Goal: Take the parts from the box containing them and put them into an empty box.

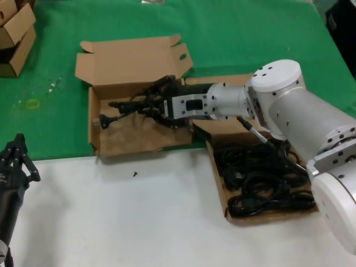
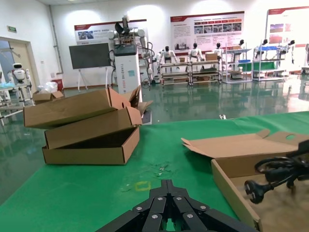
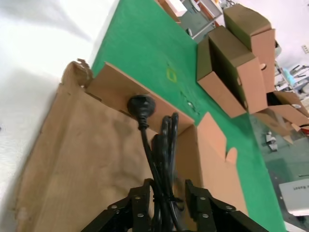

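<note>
Now the right gripper [image 1: 157,104], low in the empty box, is opening to release a bundled cable [image 3: 161,159]. Left gripper [image 1: 16,156] waits, shut.

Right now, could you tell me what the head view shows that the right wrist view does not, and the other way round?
Only the head view shows the full box with its pile of cables, the right arm, and the idle left gripper at the table's near left edge. Only the right wrist view shows the right gripper opening around the cable up close. Both show the empty box and the plug over it.
</note>
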`<state>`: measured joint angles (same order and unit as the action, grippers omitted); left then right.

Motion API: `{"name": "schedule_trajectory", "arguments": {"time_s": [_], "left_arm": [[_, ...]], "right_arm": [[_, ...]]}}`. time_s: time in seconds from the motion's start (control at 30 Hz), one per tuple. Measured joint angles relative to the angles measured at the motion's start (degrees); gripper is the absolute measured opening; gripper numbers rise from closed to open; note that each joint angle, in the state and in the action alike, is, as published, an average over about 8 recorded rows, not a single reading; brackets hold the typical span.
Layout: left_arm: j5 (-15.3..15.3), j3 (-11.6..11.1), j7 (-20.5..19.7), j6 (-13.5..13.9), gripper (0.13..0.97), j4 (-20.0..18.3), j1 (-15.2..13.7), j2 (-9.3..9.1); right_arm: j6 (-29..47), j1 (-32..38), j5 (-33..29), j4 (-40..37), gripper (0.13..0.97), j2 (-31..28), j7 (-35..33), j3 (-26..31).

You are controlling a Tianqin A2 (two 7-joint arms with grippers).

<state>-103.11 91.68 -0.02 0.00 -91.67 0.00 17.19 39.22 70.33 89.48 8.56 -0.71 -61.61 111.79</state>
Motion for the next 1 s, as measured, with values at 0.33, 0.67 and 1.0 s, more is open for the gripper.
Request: {"name": "schedule_trajectory", "arguments": {"time_s": [0.33, 0.67, 1.0], "left_arm": [[0.00, 0.00, 0.00, 0.00, 0.143, 0.00, 0.00, 0.00], [0.00, 0.00, 0.00, 0.00, 0.143, 0.00, 0.00, 0.00], [0.00, 0.00, 0.00, 0.00, 0.143, 0.00, 0.00, 0.00]], "right_arm": [[-2.05, 1.15, 3.38, -1.85, 0.388, 0.59, -4.81, -1.44], [-1.66, -1.59, 2.30, 5.27, 0.594, -1.69, -0.28, -0.72], [-0.59, -11.76, -3.41, 30.18, 0.745, -10.79, 17.79, 3.24]]}}
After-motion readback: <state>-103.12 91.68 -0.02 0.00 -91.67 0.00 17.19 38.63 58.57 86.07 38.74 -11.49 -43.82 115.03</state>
